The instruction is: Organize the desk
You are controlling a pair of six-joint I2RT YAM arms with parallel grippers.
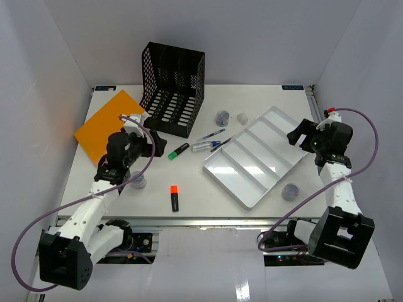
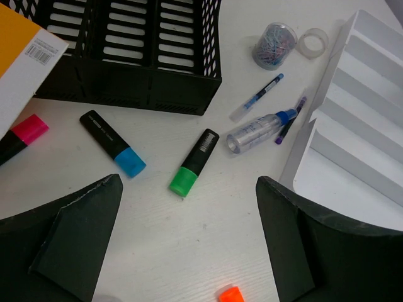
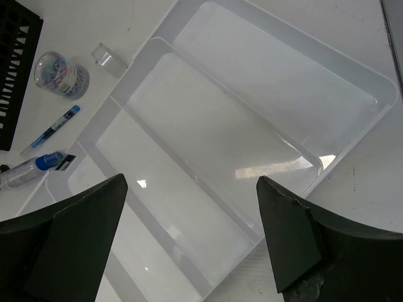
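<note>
The white desk (image 1: 252, 100) holds scattered stationery. My left gripper (image 1: 157, 143) is open and empty above the desk, in front of the black file organizer (image 1: 173, 88). In the left wrist view, between and beyond its open fingers (image 2: 187, 179), lie a green highlighter (image 2: 194, 162), a blue highlighter (image 2: 113, 152), a pink highlighter (image 2: 22, 135) and an orange highlighter cap (image 2: 231, 294). My right gripper (image 1: 296, 135) is open and empty, hovering over the far right end of the white compartmented tray (image 1: 258, 156); it also shows in the right wrist view (image 3: 192, 178) above the tray (image 3: 252, 94).
An orange book (image 1: 108, 126) lies at the far left. A blue pen (image 1: 211, 136), a small bottle (image 1: 204, 146), a paper-clip jar (image 1: 223, 117) and a clear ring (image 1: 242, 117) lie left of the tray. Small jars (image 1: 138, 181) stand near the front right (image 1: 290, 191) and by the left arm.
</note>
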